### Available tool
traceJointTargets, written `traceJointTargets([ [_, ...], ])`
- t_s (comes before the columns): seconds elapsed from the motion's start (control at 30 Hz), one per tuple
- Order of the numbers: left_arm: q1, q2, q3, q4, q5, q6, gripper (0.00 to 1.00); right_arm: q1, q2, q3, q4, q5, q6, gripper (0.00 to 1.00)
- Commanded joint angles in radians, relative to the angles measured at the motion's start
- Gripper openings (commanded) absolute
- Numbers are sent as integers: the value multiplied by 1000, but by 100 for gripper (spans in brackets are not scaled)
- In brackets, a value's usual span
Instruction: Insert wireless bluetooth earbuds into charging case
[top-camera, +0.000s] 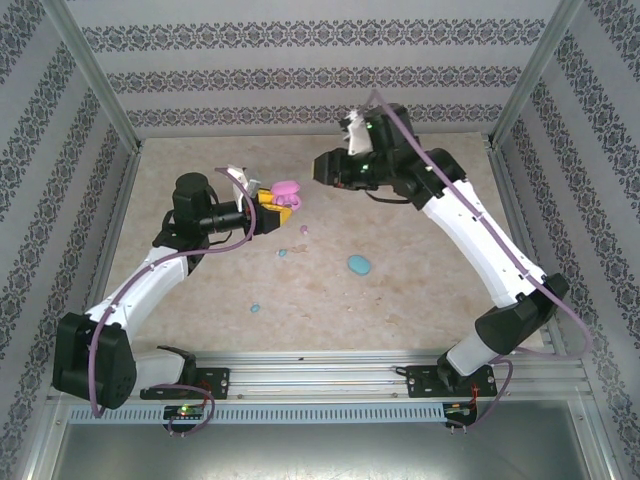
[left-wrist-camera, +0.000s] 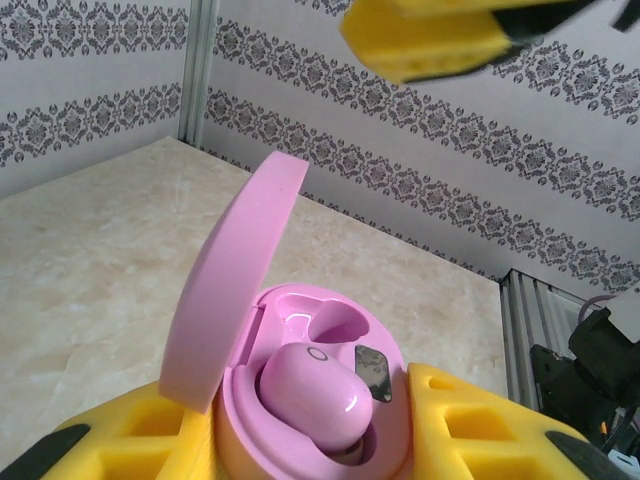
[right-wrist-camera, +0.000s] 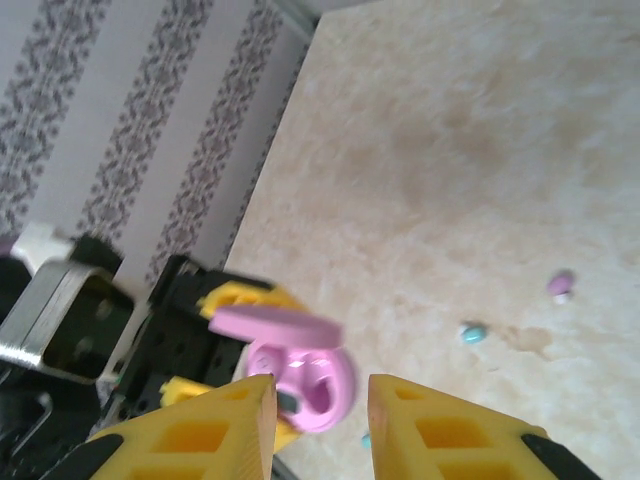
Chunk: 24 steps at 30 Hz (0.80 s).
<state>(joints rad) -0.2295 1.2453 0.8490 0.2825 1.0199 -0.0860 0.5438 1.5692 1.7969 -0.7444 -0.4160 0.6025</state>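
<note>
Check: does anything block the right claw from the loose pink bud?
Nothing visible does. The pink bud lies on open table; the right claw hangs open, empty. A blue bud lies nearby, apart.

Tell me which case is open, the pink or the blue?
The pink case, held in the left claw. It stands open with a pink bud sitting inside. The blue case lies shut by itself.

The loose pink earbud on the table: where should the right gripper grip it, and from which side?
Pinch the pink earbud across its sides, the right gripper coming straight down from above. It lies low and rounded on the bare table, apart from the blue bud, so a sideways approach would likely push it.
</note>
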Motion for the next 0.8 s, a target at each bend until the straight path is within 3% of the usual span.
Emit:
traceJointTargets([
  [0.0,-7,-36,-32,72,14,14,0,-31,-24,-30,-14,-14,-14,30],
  [0.17,-9,-77,-42,82,-13,69,0,-99,-18,-168,95,-63,39,30],
  [0.33,-9,-123,-42,46,-47,159,0,-102,18,-185,115,-87,43,30],
  [0.77,-9,-58,3,40,-61,140,0,-84,137,-204,145,-133,27,30],
])
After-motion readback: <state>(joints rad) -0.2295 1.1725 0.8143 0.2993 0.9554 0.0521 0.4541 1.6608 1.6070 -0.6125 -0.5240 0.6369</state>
